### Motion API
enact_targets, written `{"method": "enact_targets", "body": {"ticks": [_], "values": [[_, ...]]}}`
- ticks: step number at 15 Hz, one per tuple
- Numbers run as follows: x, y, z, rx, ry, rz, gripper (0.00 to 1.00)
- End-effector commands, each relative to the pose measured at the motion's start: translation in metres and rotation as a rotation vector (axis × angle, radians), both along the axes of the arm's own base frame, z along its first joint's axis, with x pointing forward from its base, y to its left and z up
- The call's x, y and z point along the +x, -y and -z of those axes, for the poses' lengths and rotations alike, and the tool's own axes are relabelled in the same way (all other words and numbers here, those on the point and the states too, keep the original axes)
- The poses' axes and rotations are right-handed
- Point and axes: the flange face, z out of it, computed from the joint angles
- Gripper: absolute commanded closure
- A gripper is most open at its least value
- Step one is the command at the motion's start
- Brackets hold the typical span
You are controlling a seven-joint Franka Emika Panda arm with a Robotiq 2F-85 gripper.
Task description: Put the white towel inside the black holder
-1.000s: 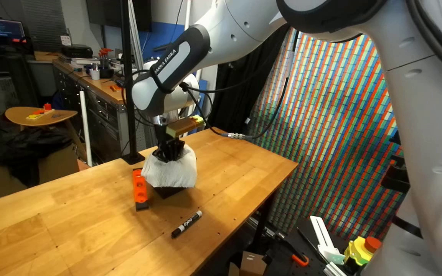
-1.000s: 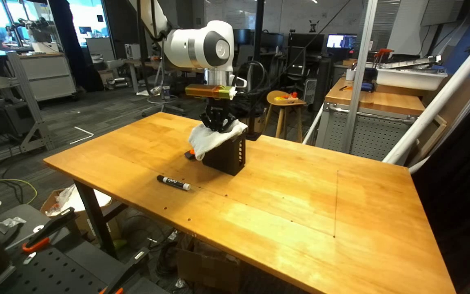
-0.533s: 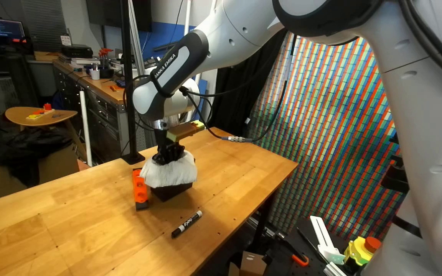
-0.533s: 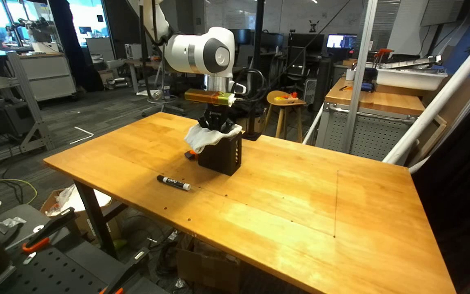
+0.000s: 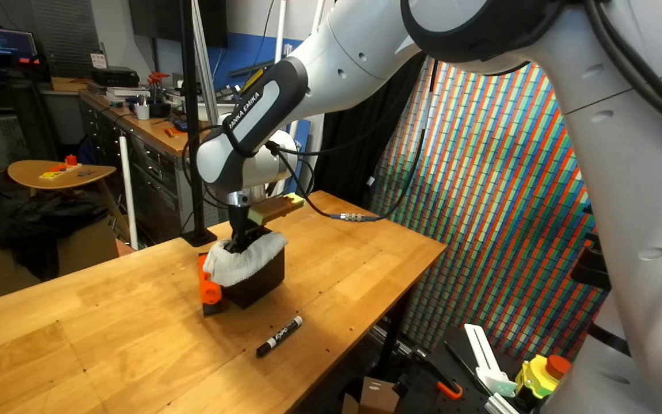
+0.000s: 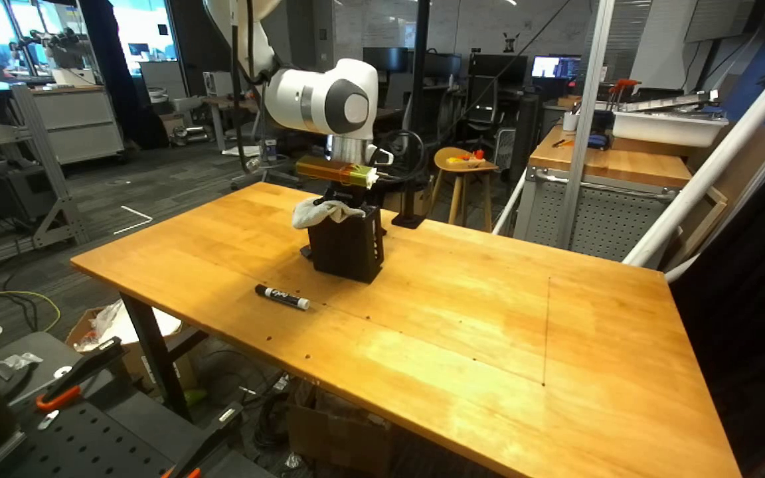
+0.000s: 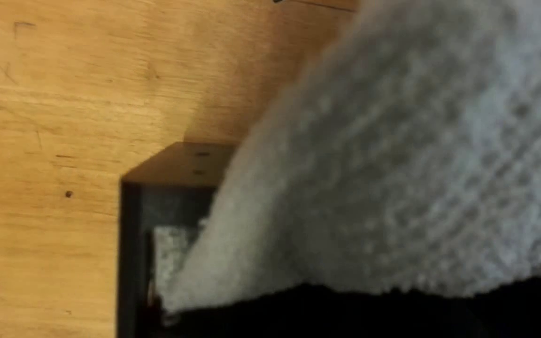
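In a cluttered room, a slotted black box-shaped holder (image 6: 344,251) is placed on a light-brown wooden counter (image 6: 522,318). A soft off-white textured towel (image 5: 245,264) is bunched at the holder's open top and draped over the rim, clasped by the clenched black tool (image 5: 238,244). Nearby, a black-and-white cylindrical marker (image 5: 279,336) and a long orange-and-black bar (image 5: 210,292) are laid.

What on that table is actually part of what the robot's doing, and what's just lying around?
Part of the job:
white towel, partly hanging outside
black holder, where the towel should go
end effector, shut, its tips hidden

Just lying about:
black-and-white marker pen
orange-and-black bar beside the holder, partly hidden
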Motion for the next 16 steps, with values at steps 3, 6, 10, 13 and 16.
{"method": "enact_targets", "body": {"ticks": [3,6,10,13,16], "values": [[-0.004,-0.022,0.025,0.074,0.004,-0.075,1.00],[-0.005,-0.017,0.008,0.059,0.016,-0.104,1.00],[-0.007,0.004,-0.041,0.028,0.060,-0.137,1.00],[-0.004,0.023,-0.094,0.008,0.127,-0.161,1.00],[-0.004,0.039,-0.149,-0.024,0.206,-0.181,1.00]]}}
